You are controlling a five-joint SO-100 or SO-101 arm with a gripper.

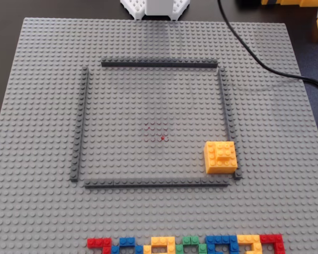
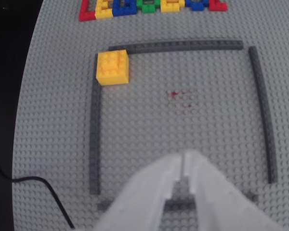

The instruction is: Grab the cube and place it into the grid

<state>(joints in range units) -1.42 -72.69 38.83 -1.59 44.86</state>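
Cube sitting in a frame corner, gripper empty, reach not started.
Wrist view, left to right: yellow cube [image 2: 112, 67] sits top-left inside the grey frame [image 2: 94, 134], touching both rails; gripper [image 2: 183, 161] low centre, fingers together on nothing. I'd open wide and grip the cube's free faces, since the rails block the others.

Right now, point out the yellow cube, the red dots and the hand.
yellow cube [image 1: 221, 157], fixed view, its studded top.
red dots [image 2: 173, 94], wrist view, the brightest dot.
hand [image 2: 183, 159], wrist view, where its white fingertips meet.
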